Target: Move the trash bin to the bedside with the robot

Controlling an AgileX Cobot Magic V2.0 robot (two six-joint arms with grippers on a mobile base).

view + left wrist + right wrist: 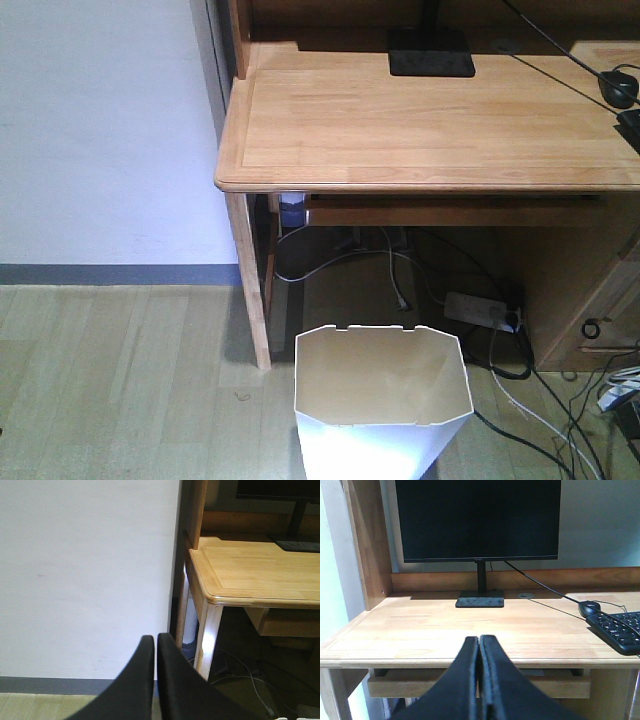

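A white wall [100, 130] stands left of the wooden counter [420, 140], over a pale plank floor [120, 380]. A dark monitor [477, 520] sits at the counter's back. The bin [385, 440] stands upright on the floor in front of the counter, just right of its left front leg — open top facing up. A keyboard [620, 630] and mouse [589, 608] lie at the counter's right; a power strip [480, 310] lies beneath among cables. The left jaws are closed with a hairline slit at the tips, and the right jaws are pressed together — neither holds anything.
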